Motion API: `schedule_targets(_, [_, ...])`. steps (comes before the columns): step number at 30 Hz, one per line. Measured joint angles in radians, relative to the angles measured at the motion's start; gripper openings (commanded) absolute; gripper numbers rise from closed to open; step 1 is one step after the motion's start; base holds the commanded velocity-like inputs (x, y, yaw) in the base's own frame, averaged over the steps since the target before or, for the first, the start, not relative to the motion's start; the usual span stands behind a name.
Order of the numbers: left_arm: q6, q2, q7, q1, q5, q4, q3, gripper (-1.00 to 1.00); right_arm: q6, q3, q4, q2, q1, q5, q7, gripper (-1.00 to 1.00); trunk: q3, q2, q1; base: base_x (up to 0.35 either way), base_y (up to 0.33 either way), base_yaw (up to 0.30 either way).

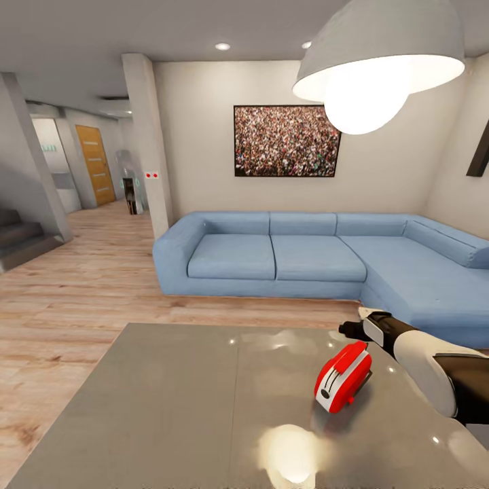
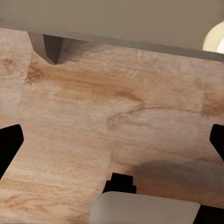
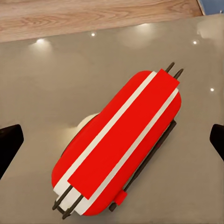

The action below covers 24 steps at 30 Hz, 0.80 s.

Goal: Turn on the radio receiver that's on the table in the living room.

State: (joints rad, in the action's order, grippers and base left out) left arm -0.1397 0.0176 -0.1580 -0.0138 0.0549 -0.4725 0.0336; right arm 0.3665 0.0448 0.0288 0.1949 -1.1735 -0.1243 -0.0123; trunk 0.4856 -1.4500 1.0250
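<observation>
The red radio receiver (image 1: 343, 377) with its white side band lies tilted on the right part of the glossy grey table (image 1: 190, 407) in the living room. My right gripper (image 1: 353, 331) hovers just beyond and above it. In the right wrist view the radio (image 3: 121, 149) lies below, between the two dark fingertips (image 3: 9, 144), which stand far apart and do not touch it; the gripper (image 3: 112, 144) is open. My left gripper (image 2: 112, 144) is open over the wood floor (image 2: 116, 107), holding nothing.
A blue L-shaped sofa (image 1: 305, 255) stands behind the table, under a crowd picture (image 1: 286, 140). A big grey pendant lamp (image 1: 380, 61) hangs at the upper right. A pillar (image 1: 149, 142), stairs (image 1: 17, 238) and a hallway door (image 1: 95, 163) are at the left. Wood floor (image 1: 68, 299) lies left of the table.
</observation>
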Motion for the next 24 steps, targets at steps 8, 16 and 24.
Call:
schedule_targets(8, [-0.018, 0.003, 0.0, 0.0, -0.001, 0.0, 0.0, 1.0, -0.003, 0.001, 0.0, -0.008, 0.0, 0.002, 0.0, 1.0, 0.013, 0.0, 0.0, 0.0, 0.0, 0.0])
schedule_targets(16, [-0.018, 0.007, -0.001, 0.0, -0.001, 0.0, 0.0, 1.0, -0.007, 0.001, 0.0, -0.009, 0.0, 0.005, 0.0, 1.0, 0.025, 0.0, 0.0, 0.0, 0.0, 0.0])
schedule_targets(24, [-0.018, 0.004, 0.005, 0.0, -0.001, 0.0, -0.001, 1.0, -0.009, 0.001, 0.0, -0.009, 0.0, 0.005, 0.0, 1.0, 0.038, 0.0, 0.0, 0.0, 0.0, 0.0])
